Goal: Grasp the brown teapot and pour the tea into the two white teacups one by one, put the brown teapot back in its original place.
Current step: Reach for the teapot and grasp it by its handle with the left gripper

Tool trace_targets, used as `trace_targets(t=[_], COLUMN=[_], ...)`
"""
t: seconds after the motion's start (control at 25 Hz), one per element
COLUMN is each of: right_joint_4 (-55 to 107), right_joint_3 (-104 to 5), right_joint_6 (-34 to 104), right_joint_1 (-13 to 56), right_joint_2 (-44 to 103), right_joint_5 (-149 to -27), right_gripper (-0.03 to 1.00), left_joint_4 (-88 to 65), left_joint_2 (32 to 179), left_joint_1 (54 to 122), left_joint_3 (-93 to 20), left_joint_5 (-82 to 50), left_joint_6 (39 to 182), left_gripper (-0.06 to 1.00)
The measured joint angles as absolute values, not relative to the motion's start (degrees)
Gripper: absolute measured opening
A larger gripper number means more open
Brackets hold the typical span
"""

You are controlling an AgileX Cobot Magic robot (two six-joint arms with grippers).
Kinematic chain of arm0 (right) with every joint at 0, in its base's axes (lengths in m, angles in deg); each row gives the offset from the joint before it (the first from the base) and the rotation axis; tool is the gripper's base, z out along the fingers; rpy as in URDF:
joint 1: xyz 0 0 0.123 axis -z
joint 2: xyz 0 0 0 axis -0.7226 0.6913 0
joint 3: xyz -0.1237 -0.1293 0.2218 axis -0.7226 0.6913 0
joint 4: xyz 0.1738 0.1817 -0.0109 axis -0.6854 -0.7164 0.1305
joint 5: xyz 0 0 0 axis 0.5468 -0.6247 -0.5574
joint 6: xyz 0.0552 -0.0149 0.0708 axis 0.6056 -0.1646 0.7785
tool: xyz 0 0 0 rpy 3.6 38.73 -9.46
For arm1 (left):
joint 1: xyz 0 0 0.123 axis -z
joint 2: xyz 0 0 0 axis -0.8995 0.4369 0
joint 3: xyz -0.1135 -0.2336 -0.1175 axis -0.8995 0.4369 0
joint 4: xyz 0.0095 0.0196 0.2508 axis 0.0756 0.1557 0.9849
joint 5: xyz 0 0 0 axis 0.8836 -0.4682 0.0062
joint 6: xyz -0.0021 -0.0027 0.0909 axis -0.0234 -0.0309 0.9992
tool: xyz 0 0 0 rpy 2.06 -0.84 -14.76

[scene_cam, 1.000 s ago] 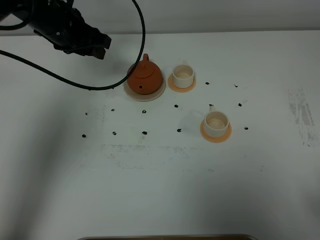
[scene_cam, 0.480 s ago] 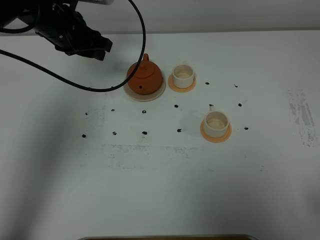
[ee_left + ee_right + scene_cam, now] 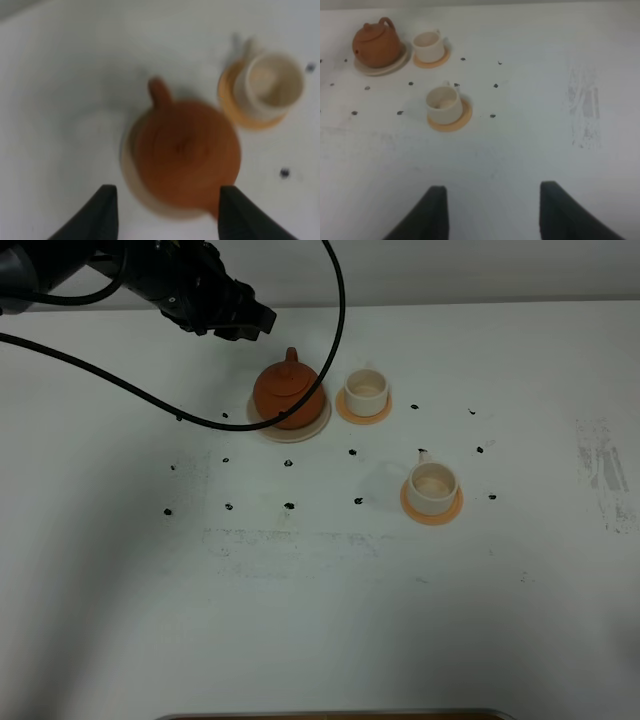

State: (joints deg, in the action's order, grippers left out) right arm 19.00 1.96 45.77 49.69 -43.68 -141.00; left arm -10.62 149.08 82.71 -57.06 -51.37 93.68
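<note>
The brown teapot (image 3: 290, 395) sits on its cream saucer (image 3: 300, 432), handle toward the far edge. My left gripper (image 3: 240, 318) hangs open just behind and above it, touching nothing. In the blurred left wrist view, the teapot (image 3: 185, 150) lies between and beyond the spread fingertips of that gripper (image 3: 167, 192), with one white teacup (image 3: 272, 85) beside it. Both teacups (image 3: 366, 390) (image 3: 432, 485) stand on orange coasters. My right gripper (image 3: 490, 192) is open and empty, far back from the teapot (image 3: 376, 44) and the cups (image 3: 429, 46) (image 3: 443, 103); the exterior view does not show it.
A black cable (image 3: 150, 400) from the left arm loops across the front of the teapot and up past its right side. Small black dots (image 3: 290, 506) mark the white tabletop. A scuffed grey patch (image 3: 600, 475) lies at the right. A brown edge (image 3: 330, 714) shows at the near rim.
The left arm has swung right and come in closer behind the teapot, its jaws just as wide. The teapot, cups and saucer have stayed put.
</note>
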Motion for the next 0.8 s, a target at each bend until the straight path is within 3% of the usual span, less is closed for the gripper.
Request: trace_targets(t=[0.8], right_joint_4=[20.35], right_joint_3=[1.96], right_joint_6=[45.77], right_joint_1=[49.69], right_joint_2=[-43.68], right_joint_5=[-141.00], right_gripper=[0.44], left_joint_4=[-10.79], left_joint_2=[168.39], left_joint_1=[85.22], left_joint_3=[-78.68], left_joint_5=[-48.81], left_joint_6=[87.57], left_gripper=[0.48])
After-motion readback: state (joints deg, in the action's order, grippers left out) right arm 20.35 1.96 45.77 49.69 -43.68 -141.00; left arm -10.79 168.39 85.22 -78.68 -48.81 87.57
